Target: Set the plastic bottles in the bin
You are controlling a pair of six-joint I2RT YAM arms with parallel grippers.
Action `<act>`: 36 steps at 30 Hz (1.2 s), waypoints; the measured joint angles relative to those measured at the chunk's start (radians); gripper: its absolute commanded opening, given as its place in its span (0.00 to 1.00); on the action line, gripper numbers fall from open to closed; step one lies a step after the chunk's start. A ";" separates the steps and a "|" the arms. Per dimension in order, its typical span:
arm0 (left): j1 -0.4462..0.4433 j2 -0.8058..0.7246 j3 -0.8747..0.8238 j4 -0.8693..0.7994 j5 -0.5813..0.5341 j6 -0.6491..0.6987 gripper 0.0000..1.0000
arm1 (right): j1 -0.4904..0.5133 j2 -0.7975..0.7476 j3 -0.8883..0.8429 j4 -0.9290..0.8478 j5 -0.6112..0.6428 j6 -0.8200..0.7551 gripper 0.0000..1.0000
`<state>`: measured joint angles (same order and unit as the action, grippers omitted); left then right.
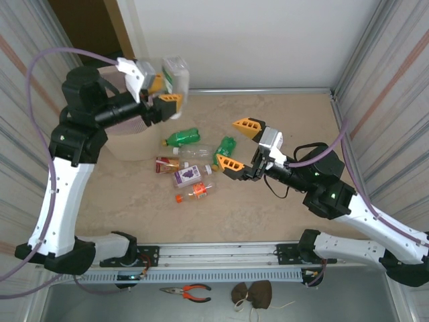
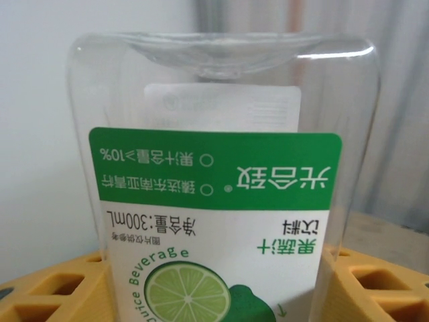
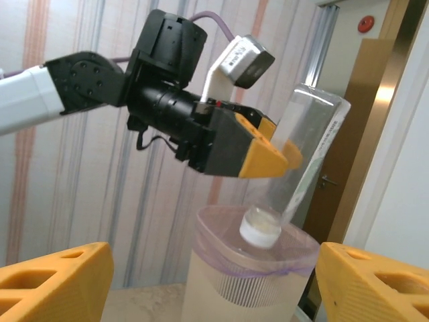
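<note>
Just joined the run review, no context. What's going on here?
The left gripper is clamped on a clear lime-juice bottle, held cap down in the air to the right of the pale pink bin; it is not yet released. The right gripper is open and empty, at the right edge of the loose bottles on the table. About six lie there, among them a green bottle and a purple-labelled bottle.
</note>
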<state>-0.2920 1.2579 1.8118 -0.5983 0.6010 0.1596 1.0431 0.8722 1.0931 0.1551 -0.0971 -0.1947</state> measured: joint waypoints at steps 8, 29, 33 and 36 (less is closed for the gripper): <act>0.291 0.103 0.052 -0.093 -0.051 -0.065 0.54 | 0.000 -0.004 0.000 -0.045 0.019 0.000 0.78; 0.527 0.437 0.187 -0.330 -0.234 -0.047 0.54 | 0.000 -0.002 -0.001 -0.082 0.044 0.001 0.78; 0.527 0.482 0.187 -0.357 -0.257 -0.031 0.54 | 0.000 -0.004 -0.010 -0.080 0.045 0.002 0.78; 0.527 0.512 0.185 -0.378 -0.274 -0.022 0.56 | 0.000 -0.011 -0.026 -0.081 0.047 0.002 0.78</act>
<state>0.2348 1.7699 1.9972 -0.9760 0.3275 0.1379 1.0431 0.8616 1.0668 0.0738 -0.0505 -0.1928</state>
